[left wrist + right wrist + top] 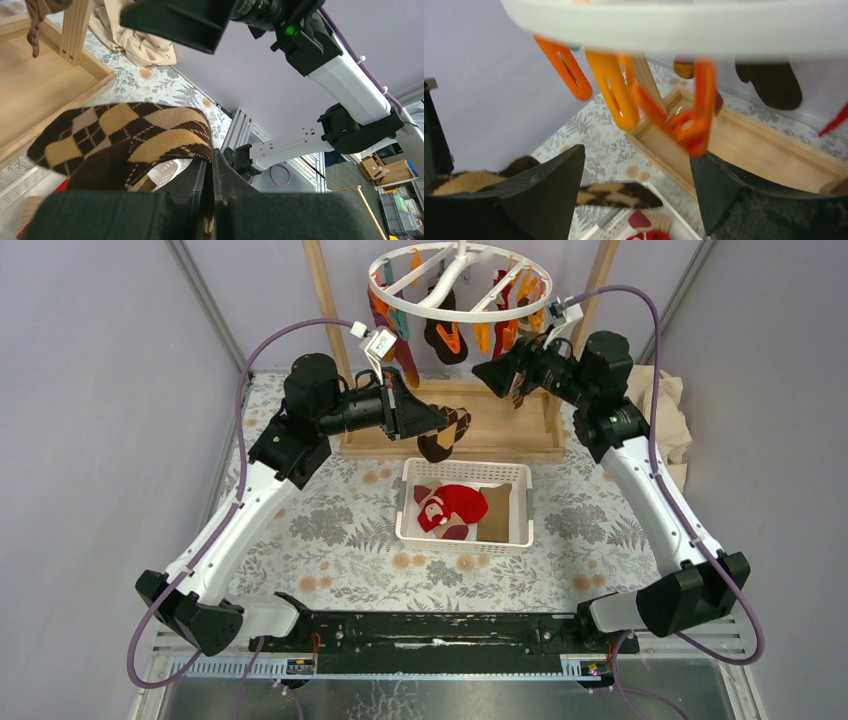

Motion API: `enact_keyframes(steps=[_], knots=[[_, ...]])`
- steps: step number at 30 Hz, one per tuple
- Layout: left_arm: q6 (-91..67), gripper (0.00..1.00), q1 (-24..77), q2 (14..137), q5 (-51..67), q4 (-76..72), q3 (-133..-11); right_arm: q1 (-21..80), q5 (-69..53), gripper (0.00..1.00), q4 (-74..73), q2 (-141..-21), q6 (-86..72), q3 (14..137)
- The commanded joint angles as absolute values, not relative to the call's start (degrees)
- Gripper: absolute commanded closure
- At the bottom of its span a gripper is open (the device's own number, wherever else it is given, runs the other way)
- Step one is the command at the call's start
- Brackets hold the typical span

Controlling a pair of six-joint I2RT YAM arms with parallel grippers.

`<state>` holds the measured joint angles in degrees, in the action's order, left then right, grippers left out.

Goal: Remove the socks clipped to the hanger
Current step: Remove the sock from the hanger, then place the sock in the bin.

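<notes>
The white round hanger (455, 280) hangs at the back with several socks (445, 335) still clipped to it. My left gripper (440, 422) is shut on a brown argyle sock (445, 435) and holds it above the far edge of the white basket (466, 538). The sock drapes over the shut fingers in the left wrist view (125, 135). My right gripper (490, 373) is open and empty just under the hanger's rim (674, 25), beside orange clips (691, 125). The argyle sock also shows below in the right wrist view (616, 195).
The basket holds a red sock with white figures (455, 505) and a tan sock (496, 512). A wooden rack base (500, 430) stands behind the basket. Beige cloth (665, 405) lies at the back right.
</notes>
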<state>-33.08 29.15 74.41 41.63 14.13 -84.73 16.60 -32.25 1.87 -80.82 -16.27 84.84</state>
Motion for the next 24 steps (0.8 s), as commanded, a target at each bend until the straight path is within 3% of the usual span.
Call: enact_keyframes(steps=[1, 12, 24], knots=[[-34.6, 0.90, 29.0, 75.2, 43.3, 11.2, -84.6, 17.0, -27.4, 0.14, 1.8, -74.0, -16.0, 79.9], [-34.8, 0.88, 34.8, 79.6, 39.5, 8.4, -80.6, 16.9, -14.6, 0.11, -13.5, -63.2, -16.7, 68.5], [-34.3, 0.84, 43.3, 87.3, 33.2, 4.2, -74.8, 16.9, -11.8, 0.10, -18.9, -54.5, -19.1, 57.8]])
